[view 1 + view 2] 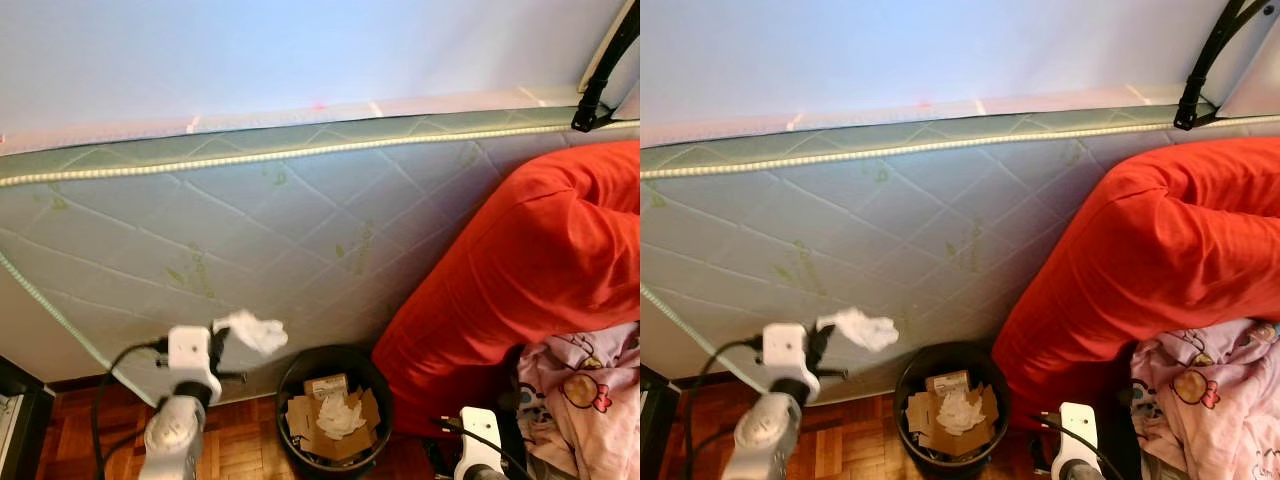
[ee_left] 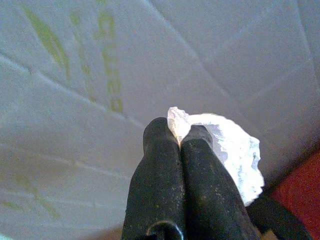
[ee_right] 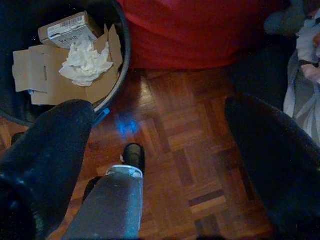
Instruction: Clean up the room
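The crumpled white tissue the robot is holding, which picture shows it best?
The left eye view: the crumpled white tissue shows whole, pinched by the left gripper beside the black bin. The right eye view shows the same. In the left wrist view the black fingers hide part of it.

Left tool [image 1: 222, 338] grips crumpled tissue [image 1: 252, 331] above-left of black bin [image 1: 290, 375].

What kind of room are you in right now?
Probably a bedroom: a quilted pale green mattress propped on its side, a red duvet, cartoon-print pink bedding, and a black round wastebasket on parquet.
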`<state>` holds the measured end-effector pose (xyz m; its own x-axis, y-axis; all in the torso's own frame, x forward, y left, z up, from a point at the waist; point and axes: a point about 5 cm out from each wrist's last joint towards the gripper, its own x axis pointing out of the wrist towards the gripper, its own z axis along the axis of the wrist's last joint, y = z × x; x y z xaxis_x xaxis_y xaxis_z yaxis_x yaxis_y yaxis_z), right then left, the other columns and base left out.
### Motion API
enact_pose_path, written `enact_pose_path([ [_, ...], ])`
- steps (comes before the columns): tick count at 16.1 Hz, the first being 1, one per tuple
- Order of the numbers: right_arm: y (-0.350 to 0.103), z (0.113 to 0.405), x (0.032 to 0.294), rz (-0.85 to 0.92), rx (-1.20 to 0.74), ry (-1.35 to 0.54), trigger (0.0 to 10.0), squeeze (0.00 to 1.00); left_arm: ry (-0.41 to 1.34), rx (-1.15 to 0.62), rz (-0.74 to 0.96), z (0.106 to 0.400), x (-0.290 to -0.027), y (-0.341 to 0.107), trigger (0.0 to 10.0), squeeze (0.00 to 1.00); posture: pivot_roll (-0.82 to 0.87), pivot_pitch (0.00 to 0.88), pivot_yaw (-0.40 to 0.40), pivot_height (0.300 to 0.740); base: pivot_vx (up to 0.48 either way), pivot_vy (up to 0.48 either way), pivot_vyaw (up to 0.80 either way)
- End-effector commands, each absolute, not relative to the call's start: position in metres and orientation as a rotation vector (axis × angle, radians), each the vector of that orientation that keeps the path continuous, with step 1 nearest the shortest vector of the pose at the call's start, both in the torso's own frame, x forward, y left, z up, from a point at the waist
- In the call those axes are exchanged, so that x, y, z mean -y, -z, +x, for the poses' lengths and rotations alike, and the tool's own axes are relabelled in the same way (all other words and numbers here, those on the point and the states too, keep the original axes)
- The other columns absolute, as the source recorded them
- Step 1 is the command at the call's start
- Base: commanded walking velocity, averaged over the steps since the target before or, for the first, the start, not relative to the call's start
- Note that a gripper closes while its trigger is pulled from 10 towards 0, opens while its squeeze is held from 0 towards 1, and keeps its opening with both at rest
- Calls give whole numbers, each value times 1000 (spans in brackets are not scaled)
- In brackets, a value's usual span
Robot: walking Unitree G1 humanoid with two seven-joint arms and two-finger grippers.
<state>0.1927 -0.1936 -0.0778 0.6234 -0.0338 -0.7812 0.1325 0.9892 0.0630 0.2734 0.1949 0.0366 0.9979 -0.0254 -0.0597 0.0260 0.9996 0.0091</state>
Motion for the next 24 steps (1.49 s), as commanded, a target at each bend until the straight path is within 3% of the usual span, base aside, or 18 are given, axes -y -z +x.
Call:
enact_pose_path([
  [1,79,190,194,113,-902,97,10000,0,39,-53,1,277,-194,-41,10000,0,75,104,-64,718,0,0,0],
  [11,82,186,189,115,-924,84,10000,0,96,-55,6,282,-188,-51,10000,0,76,80,-46,718,0,0,-592],
  [18,80,190,188,124,-901,95,10000,0,119,-67,39,285,-187,-53,10000,0,79,103,-53,718,0,-283,0],
  [24,81,187,191,119,-907,96,10000,0,118,-62,32,285,-187,-54,10000,0,82,108,-57,718,0,0,-334],
])
